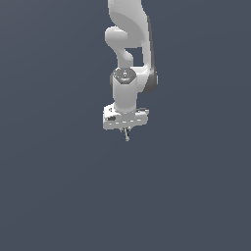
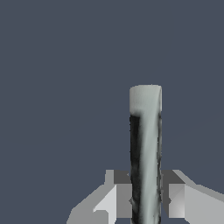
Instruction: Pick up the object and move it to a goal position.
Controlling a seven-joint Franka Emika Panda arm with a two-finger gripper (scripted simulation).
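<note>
The object [image 2: 145, 144] is a slender pale grey-green rod with dark streaks along it and a pale end. In the wrist view it stands between my two fingers [image 2: 119, 199], which press against both of its sides. The gripper [image 2: 146, 205] is shut on it. In the exterior view the white arm hangs down in the middle of the picture, and the rod [image 1: 127, 136] shows as a tiny stick poking out below the gripper [image 1: 126, 130]. It is held in the air, with nothing touching its free end.
A plain dark blue-grey background fills both views. No other object, container or edge shows anywhere.
</note>
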